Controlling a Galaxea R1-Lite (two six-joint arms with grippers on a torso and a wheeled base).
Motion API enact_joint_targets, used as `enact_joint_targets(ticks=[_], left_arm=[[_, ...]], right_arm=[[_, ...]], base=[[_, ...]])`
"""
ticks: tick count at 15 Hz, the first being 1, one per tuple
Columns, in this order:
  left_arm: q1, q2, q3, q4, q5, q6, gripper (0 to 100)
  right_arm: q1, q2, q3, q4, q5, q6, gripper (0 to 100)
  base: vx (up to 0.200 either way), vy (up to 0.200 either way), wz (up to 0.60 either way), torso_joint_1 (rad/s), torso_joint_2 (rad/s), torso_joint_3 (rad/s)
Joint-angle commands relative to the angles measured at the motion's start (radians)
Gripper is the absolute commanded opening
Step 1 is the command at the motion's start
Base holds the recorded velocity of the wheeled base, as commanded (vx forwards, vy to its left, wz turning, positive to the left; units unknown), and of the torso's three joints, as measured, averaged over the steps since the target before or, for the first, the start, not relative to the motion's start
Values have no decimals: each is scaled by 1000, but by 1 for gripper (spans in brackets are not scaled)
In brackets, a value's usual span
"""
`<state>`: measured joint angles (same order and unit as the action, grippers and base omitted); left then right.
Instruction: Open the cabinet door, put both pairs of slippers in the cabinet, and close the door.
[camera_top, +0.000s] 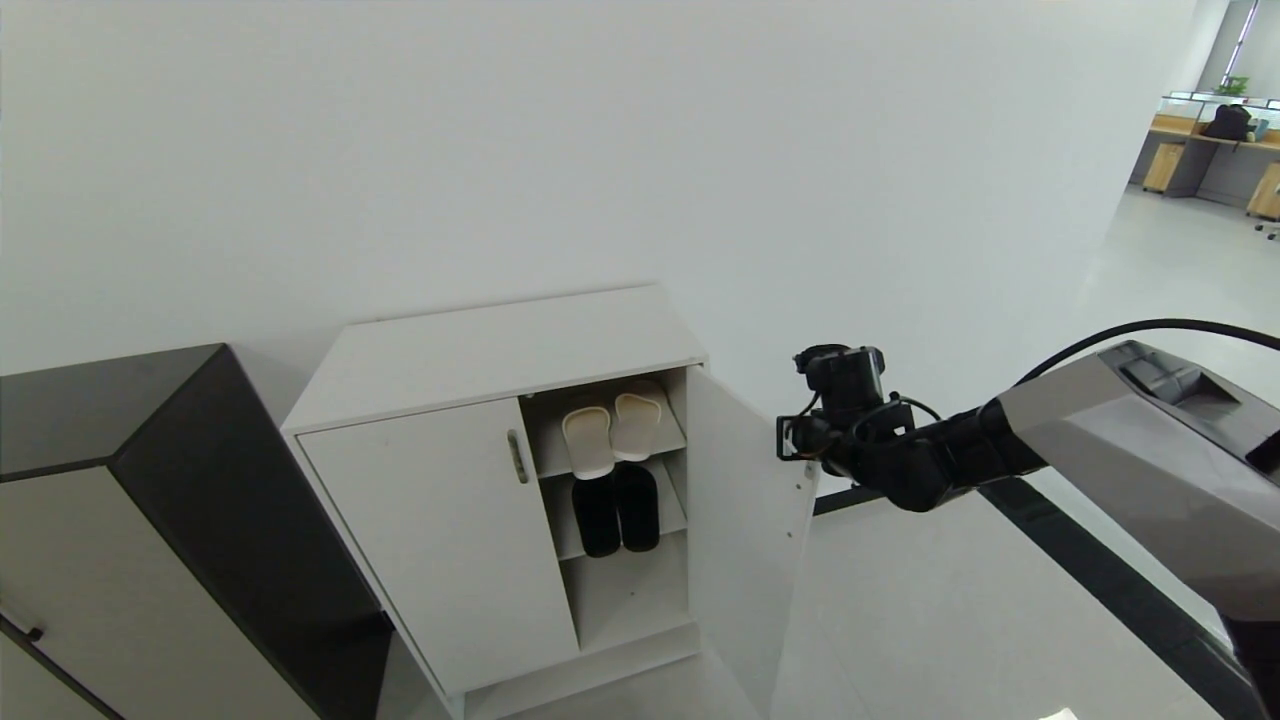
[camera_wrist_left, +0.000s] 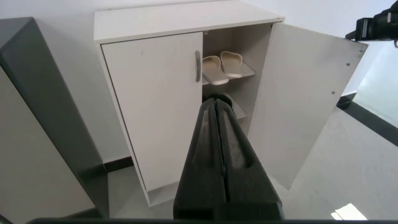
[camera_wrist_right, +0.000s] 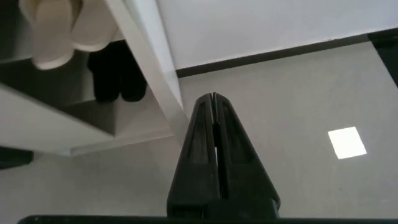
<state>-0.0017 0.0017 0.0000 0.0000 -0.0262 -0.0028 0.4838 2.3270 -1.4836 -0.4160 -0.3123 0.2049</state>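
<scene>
Right wrist view: right gripper (camera_wrist_right: 213, 99) fingers pressed together, nothing btwn them. Tip sits just beside the outer face of the open right door (camera_top: 748, 520), near its free edge; can't tell if touching. Left gripper (camera_wrist_left: 215, 102) fingers also pressed together, empty, pointing at the opening, well apart from it. Cabinet (camera_top: 500, 350) is white, low, against the wall. Left door (camera_top: 440, 530) closed, w/ metal handle (camera_top: 517, 456) by its inner edge. Cream slippers (camera_top: 612, 430) lie side by side on the top shelf. Black slippers (camera_top: 617, 508) lie side by side on the shelf below. Dark cabinet (camera_top: 150, 420) stands just beside, on the left.
</scene>
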Motion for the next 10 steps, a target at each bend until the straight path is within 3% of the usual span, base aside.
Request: enact_joint_targets(ticks=[1, 4, 7, 10], left_arm=[[0, 1, 0, 2, 0, 0, 0], [0, 1, 0, 0, 0, 0, 0], [0, 1, 0, 0, 0, 0, 0], [0, 1, 0, 2, 0, 0, 0]], right_arm=[[47, -60, 63, -35, -2, -4, 0], [82, -107, 149, -72, 7, -5, 0], [87, -124, 233, -116, 9, -151, 0], [88, -124, 243, -142, 12, -159, 0]], base=[[0, 0, 0, 0, 0, 0], [0, 0, 0, 0, 0, 0], [0, 0, 0, 0, 0, 0], [0, 0, 0, 0, 0, 0]])
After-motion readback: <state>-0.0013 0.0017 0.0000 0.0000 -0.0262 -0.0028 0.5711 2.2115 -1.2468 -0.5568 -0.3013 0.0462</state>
